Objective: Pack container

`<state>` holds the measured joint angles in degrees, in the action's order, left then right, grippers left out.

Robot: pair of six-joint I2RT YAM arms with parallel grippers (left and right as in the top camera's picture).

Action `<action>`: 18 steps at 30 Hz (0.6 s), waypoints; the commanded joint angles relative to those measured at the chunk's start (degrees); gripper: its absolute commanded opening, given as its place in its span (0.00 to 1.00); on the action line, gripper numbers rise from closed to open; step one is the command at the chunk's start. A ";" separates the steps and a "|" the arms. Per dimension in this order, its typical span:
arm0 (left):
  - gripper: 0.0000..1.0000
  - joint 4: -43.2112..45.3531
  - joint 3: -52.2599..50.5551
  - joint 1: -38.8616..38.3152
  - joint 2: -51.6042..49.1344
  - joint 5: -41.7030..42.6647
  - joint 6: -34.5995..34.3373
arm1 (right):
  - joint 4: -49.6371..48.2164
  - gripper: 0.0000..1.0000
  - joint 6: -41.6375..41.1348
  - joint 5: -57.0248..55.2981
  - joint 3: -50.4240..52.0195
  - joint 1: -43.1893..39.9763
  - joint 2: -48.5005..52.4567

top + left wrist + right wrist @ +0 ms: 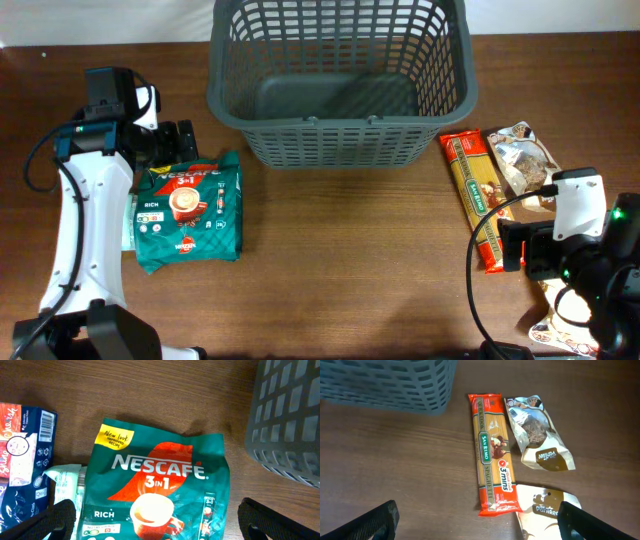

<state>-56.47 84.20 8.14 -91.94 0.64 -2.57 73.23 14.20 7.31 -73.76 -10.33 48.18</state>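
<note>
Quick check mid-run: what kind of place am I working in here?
Likely a staged tabletop workcell rather than a shop: a wooden table, one empty grey basket, and a few grocery packets, such as the Nescafe pouch and spaghetti pack, laid flat on either side of it.

Container: big dark grey plastic basket, rect., w/ slotted lattice walls, thick rolled rim, solid base. Stands upright, open side up, at far-centre of table; bare base showing inside.

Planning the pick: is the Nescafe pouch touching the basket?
Apart. The left wrist view shows a strip of bare table between the Nescafe pouch and the basket wall.
</note>
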 commanded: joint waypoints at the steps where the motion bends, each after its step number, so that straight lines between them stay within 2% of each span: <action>1: 0.99 0.04 -0.39 -0.26 -0.09 0.46 0.92 | 0.02 0.99 0.55 -0.70 -0.07 0.61 0.48; 11: 0.99 0.07 -0.39 -0.26 -0.09 0.48 0.92 | 0.11 0.99 0.35 1.88 -0.07 0.61 3.08; 14: 0.99 0.07 -0.39 -0.26 -0.09 0.61 0.92 | -4.13 0.99 0.37 3.91 -0.07 0.61 3.45; 18: 0.99 0.07 -0.39 -0.26 -0.09 0.61 0.92 | -13.49 0.99 0.37 13.51 -0.09 0.61 1.84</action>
<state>-56.47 84.20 8.14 -91.94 0.64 -2.57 64.07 14.17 12.01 -73.65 -10.28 51.68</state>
